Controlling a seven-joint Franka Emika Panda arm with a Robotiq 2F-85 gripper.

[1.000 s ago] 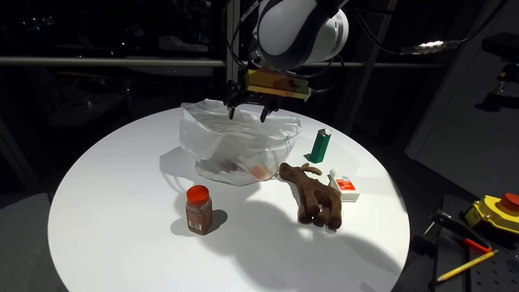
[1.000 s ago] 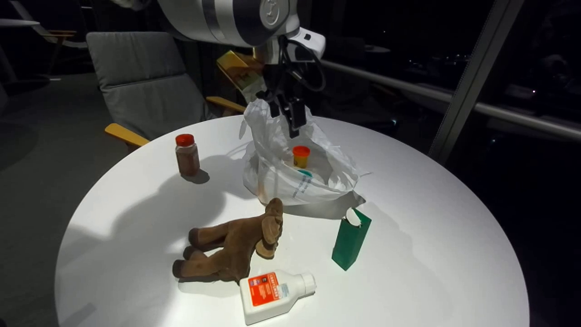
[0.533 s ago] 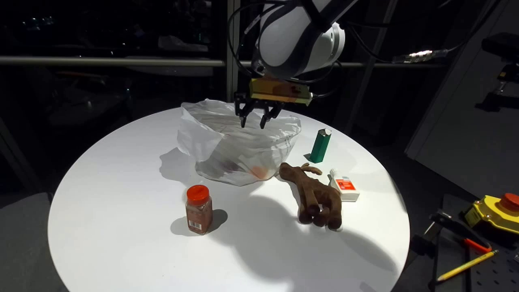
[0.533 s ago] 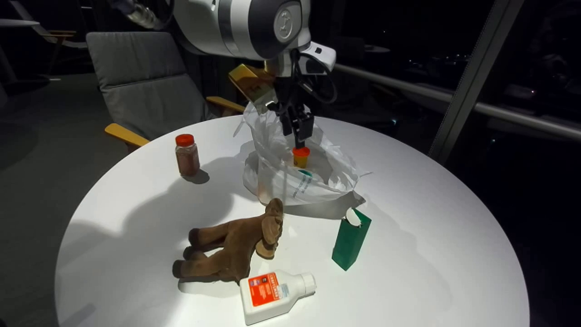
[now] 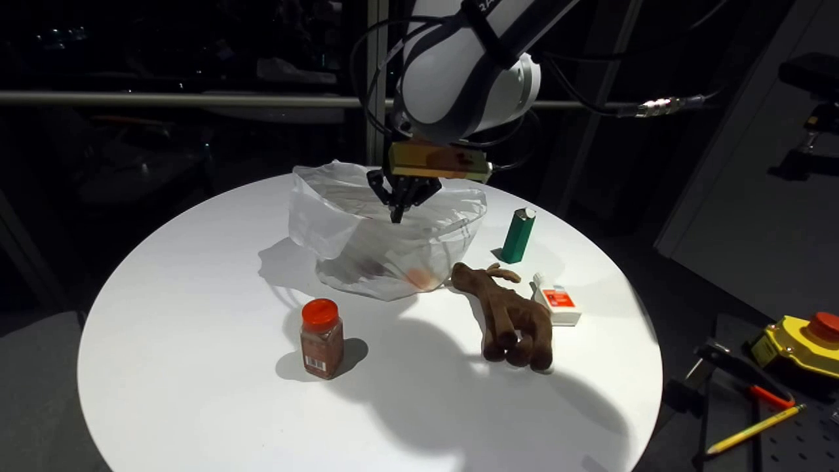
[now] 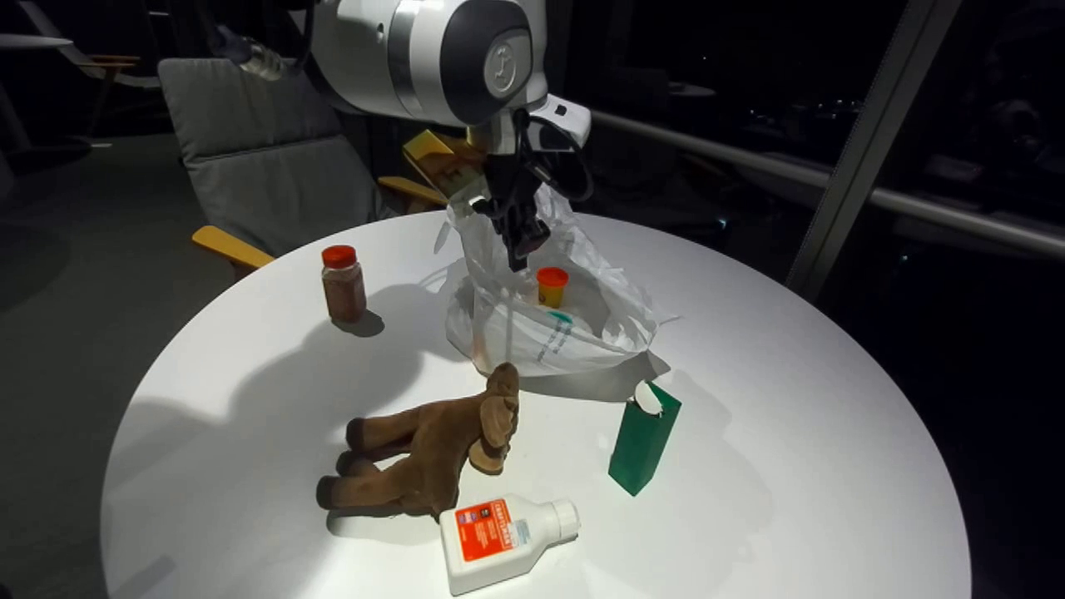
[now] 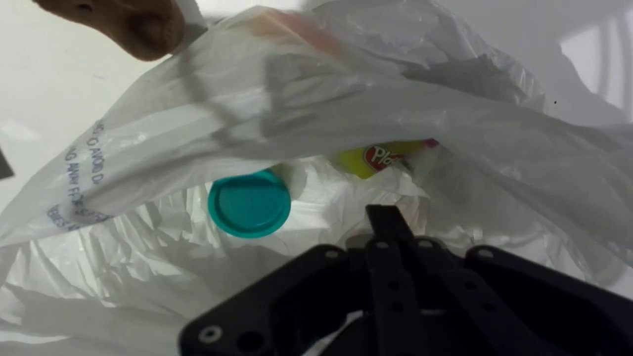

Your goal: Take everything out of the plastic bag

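Wrinkled translucent whitish plastic bag (image 5: 387,246): on round white tabletop (image 5: 196,393), containing round teal lid (image 7: 248,203) and orange-lidded yellow tub (image 6: 552,289). Left to right, in an exterior view: upright red-lidded brown jar (image 5: 322,344); black hand (image 5: 396,217), narrow, fingers together, at bag's mouth; brown plush animal (image 5: 508,316), lying; upright green angular container (image 5: 518,237); white red-labelled bottle (image 5: 559,307), lying.
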